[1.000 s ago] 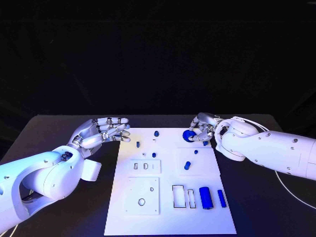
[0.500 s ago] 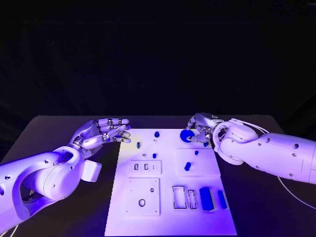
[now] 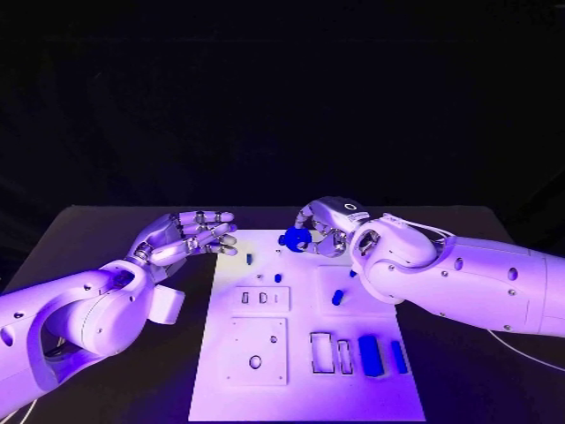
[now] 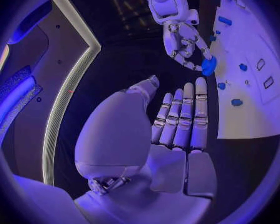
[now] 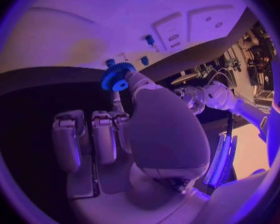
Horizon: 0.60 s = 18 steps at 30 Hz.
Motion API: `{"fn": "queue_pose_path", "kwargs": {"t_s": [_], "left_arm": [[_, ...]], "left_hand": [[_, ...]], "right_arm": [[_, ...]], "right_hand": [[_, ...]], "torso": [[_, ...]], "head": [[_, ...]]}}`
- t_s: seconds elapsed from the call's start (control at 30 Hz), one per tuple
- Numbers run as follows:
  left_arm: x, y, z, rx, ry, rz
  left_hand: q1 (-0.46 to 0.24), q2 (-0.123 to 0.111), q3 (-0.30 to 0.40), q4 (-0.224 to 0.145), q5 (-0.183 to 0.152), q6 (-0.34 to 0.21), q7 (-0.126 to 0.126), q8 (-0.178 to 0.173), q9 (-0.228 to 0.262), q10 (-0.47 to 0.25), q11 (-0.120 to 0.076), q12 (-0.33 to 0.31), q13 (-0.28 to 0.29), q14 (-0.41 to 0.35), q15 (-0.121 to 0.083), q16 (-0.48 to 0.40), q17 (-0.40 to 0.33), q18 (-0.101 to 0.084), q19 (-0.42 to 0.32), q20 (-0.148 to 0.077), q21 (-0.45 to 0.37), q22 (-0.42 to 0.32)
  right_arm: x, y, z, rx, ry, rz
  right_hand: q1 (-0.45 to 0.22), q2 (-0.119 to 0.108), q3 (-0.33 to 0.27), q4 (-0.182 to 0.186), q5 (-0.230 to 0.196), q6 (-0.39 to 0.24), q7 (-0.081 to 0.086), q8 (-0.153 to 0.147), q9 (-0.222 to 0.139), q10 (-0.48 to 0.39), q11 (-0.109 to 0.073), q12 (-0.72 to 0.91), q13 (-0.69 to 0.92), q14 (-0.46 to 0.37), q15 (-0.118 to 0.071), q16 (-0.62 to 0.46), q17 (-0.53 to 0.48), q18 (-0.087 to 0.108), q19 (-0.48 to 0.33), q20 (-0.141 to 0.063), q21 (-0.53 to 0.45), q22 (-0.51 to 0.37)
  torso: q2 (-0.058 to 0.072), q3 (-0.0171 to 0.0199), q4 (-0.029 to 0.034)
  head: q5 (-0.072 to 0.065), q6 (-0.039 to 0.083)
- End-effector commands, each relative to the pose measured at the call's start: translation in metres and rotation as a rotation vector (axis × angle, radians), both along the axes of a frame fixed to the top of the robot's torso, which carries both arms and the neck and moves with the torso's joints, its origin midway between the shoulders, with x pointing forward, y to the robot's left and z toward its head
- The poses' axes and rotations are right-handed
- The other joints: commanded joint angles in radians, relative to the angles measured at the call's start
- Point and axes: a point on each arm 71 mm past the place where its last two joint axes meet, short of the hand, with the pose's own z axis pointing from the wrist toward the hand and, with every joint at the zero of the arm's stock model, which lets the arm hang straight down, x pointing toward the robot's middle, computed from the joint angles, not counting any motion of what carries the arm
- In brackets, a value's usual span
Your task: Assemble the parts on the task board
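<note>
The white task board (image 3: 305,389) lies in the middle of the black table. My right hand (image 3: 327,223) hovers over the board's far edge and pinches a blue toothed gear (image 3: 296,237) at its fingertips; the right wrist view shows the gear (image 5: 117,77) above the board (image 5: 84,30). My left hand (image 3: 187,235) stays just off the board's far left corner, holding nothing, fingers stretched out side by side. From the left wrist view, the left hand (image 4: 177,124) faces the right hand (image 4: 180,35) and its gear (image 4: 209,65).
Small blue pegs (image 3: 247,259) (image 3: 277,277) (image 3: 336,297) stand on the board's far half. Two blue blocks (image 3: 368,353) (image 3: 396,355) lie at its near right, beside empty rectangular slots (image 3: 320,352). Grey inset plates (image 3: 257,350) sit at the near left.
My right hand has carried the blue gear leftwards along the board's far edge, from the far right towards the middle. The left hand has barely moved.
</note>
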Motion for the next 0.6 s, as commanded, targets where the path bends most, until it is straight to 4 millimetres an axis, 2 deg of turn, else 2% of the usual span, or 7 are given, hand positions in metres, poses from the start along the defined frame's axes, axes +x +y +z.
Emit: {"fn": "queue_pose_path", "kwargs": {"t_s": [0.03, 0.23, 0.37, 0.6], "left_arm": [[-0.001, -0.004, 0.001, -0.011, -0.007, -0.027], [-0.001, -0.005, 0.001, -0.011, -0.006, -0.03], [0.0, -0.005, 0.001, -0.01, -0.006, -0.029], [0.0, -0.004, 0.001, -0.008, -0.007, -0.027]], "left_hand": [[0.0, 0.01, 0.004, -0.003, -0.004, -0.008, 0.035, -0.004, 0.001, -0.007, 0.001, -0.003, -0.002, -0.008, -0.003, 0.007, 0.001, 0.0, -0.006, 0.002, 0.003, 0.001], [-0.001, 0.01, 0.004, -0.003, -0.005, -0.009, 0.035, -0.005, 0.001, -0.008, 0.002, -0.003, -0.002, -0.009, -0.002, 0.007, 0.001, 0.0, -0.008, 0.002, 0.004, 0.002], [-0.001, 0.01, 0.004, -0.003, -0.005, -0.009, 0.035, -0.005, 0.001, -0.008, 0.002, -0.003, -0.002, -0.009, -0.002, 0.007, 0.001, 0.0, -0.008, 0.002, 0.004, 0.002], [-0.001, 0.01, 0.004, -0.003, -0.005, -0.009, 0.035, -0.005, 0.001, -0.008, 0.002, -0.003, -0.002, -0.009, -0.002, 0.007, 0.001, 0.0, -0.008, 0.002, 0.004, 0.002]], "right_arm": [[-0.003, 0.013, 0.002, -0.045, -0.081, 0.028], [-0.002, 0.03, -0.006, -0.072, -0.082, 0.046], [-0.001, 0.037, -0.013, -0.089, -0.079, 0.056], [0.002, 0.044, -0.024, -0.118, -0.061, 0.063]], "right_hand": [[-0.006, -0.007, 0.007, 0.002, -0.005, 0.005, -0.001, -0.003, 0.002, 0.102, -0.007, 0.004, 0.263, 0.095, -0.009, 0.005, 0.218, -0.014, 0.105, -0.007, 0.004, 0.263], [-0.006, -0.007, 0.01, 0.002, -0.007, 0.005, -0.001, -0.004, 0.001, 0.102, -0.007, 0.004, 0.263, 0.094, -0.009, 0.005, 0.216, -0.014, 0.105, -0.007, 0.004, 0.263], [-0.006, -0.007, 0.012, 0.002, -0.009, 0.005, -0.001, -0.005, 0.001, 0.102, -0.007, 0.004, 0.263, 0.094, -0.009, 0.005, 0.216, -0.014, 0.105, -0.007, 0.004, 0.263], [-0.007, -0.008, 0.014, 0.001, -0.013, 0.004, -0.001, -0.006, 0.0, 0.102, -0.007, 0.004, 0.263, 0.094, -0.009, 0.004, 0.214, -0.014, 0.105, -0.007, 0.004, 0.263]], "torso": [[0.001, -0.0009, -0.0014], [0.002, -0.0019, 0.0], [0.001, -0.0031, 0.0034], [0.002, -0.0024, 0.0025]], "head": [[0.004, 0.001], [0.004, 0.001], [0.001, 0.0], [0.005, -0.005]]}}
